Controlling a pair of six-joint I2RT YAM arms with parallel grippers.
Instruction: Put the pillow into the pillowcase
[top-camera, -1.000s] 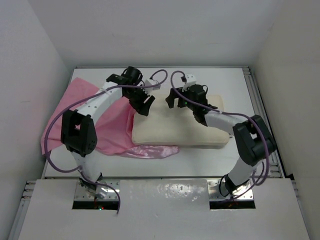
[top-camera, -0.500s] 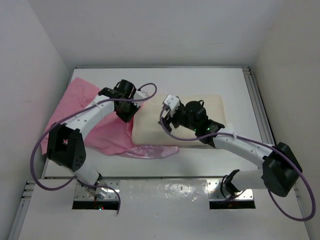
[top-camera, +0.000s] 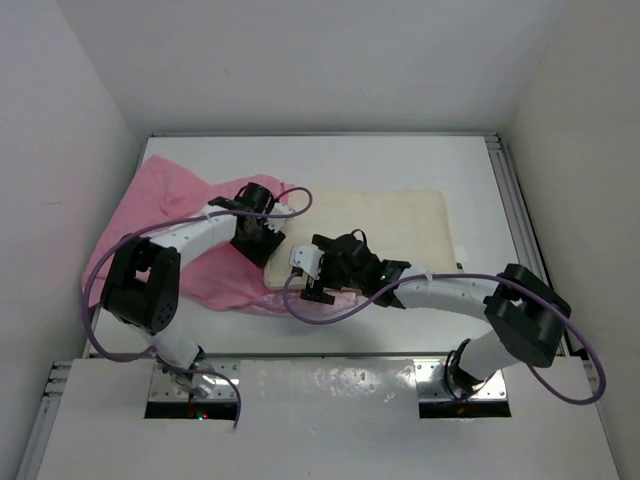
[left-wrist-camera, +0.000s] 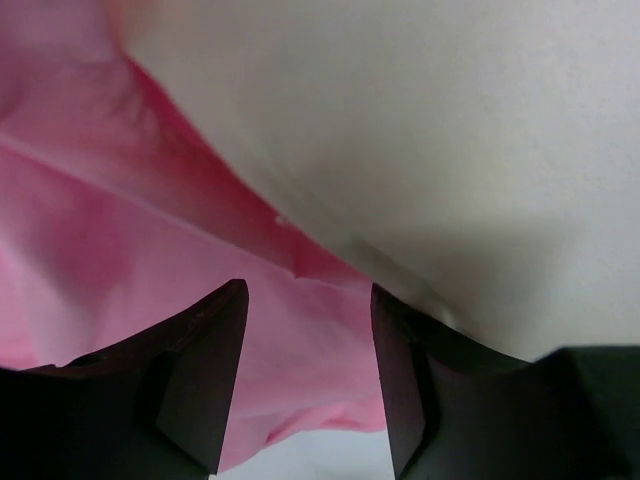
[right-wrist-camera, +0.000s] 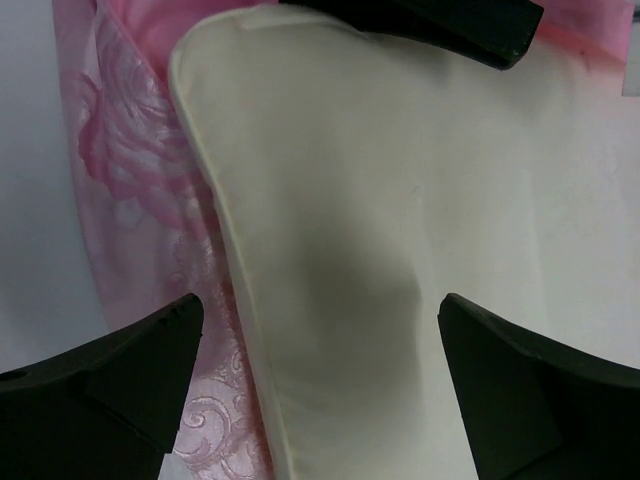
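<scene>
Pillow (top-camera: 400, 220): left end overlaps the pillowcase (top-camera: 165, 195), probably to meet its opening.
Left gripper (left-wrist-camera: 308, 292): 2 fingers parted over satin, empty.
Right gripper (right-wrist-camera: 320, 310): spread wide across Pillow end, empty.

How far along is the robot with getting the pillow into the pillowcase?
Nothing looks done yet: the pillow lies uncovered, only its left end overlapping the pink pillowcase. In hand: the left gripper is open where cloth meets pillow, the right gripper open over the pillow's near left corner; neither holds anything. Left: open the case and slide the pillow in.
</scene>
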